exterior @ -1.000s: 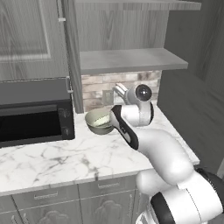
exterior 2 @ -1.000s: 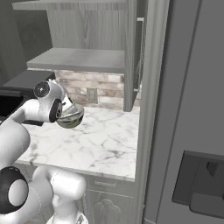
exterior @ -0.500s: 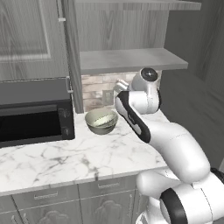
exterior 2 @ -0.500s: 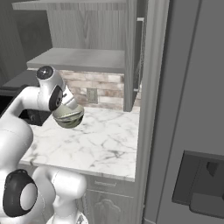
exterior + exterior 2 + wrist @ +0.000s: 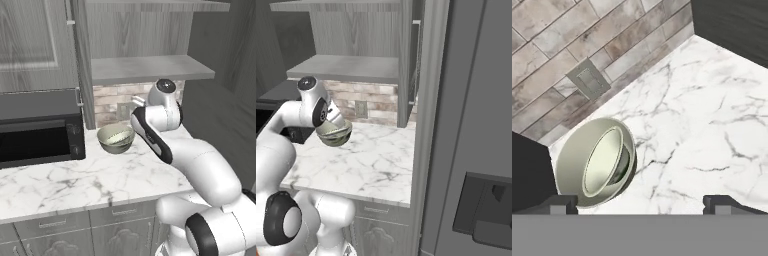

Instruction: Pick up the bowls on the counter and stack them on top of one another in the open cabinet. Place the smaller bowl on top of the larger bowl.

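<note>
The gripper (image 5: 640, 201) is hard to read: in the hand view only the two dark fingertips (image 5: 562, 201) poke up at the bottom edge, set wide apart with nothing between them. So it stands open and holds nothing. From the base cameras the fingers are hidden behind the arm's wrist, and the smaller bowl cannot be made out with certainty; a pale inner ring inside the larger bowl (image 5: 596, 161) may be it or just the cream lining.

The larger bowl (image 5: 116, 138) sits on the counter (image 5: 75, 180), just beside the microwave (image 5: 39, 127) and in front of the brick backsplash (image 5: 117, 102). In the right base view the bowl (image 5: 334, 134) is partly covered by the wrist. In the hand view it lies close to the left fingertip, not touching it as far as can be told, with a wall outlet (image 5: 588, 79) beyond it.

The arm bends up from the base, its wrist raised beside the bowl, under the cabinet (image 5: 150, 67) shelf. The cabinet stands open, with shelves and no door.
</note>
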Robot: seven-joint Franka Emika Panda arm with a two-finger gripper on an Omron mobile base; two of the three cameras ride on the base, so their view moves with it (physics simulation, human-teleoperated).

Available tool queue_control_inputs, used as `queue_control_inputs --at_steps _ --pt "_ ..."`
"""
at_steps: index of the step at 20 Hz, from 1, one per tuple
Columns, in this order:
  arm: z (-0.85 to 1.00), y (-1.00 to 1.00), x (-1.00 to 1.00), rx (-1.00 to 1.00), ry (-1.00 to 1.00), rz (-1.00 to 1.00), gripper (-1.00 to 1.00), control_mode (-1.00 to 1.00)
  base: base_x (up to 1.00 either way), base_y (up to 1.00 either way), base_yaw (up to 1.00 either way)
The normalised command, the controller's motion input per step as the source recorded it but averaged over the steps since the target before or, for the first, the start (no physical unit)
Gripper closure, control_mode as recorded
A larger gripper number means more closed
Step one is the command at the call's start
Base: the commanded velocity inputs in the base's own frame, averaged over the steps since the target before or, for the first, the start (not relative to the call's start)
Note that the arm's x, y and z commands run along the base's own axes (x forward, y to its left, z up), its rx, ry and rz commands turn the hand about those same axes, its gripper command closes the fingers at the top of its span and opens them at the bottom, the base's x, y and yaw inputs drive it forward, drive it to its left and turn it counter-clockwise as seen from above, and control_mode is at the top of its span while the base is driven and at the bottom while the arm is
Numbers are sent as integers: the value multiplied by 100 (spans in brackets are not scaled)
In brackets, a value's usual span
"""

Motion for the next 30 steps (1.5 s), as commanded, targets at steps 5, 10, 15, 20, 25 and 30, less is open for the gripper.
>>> queue_control_inputs --at_steps 5,10,15,20,25,30 --pt "-44 0 8 0 0 0 -100 -100 0 0 0" --pt "-41 6 21 0 1 0 -100 -100 0 0 0" --pt "-36 7 43 0 2 0 -100 -100 0 0 0" --pt "-32 5 37 2 7 0 -100 -100 0 0 0" --pt "-11 0 9 4 4 1 -100 -100 0 0 0" --pt "-5 11 1 2 0 0 -100 -100 0 0 0"
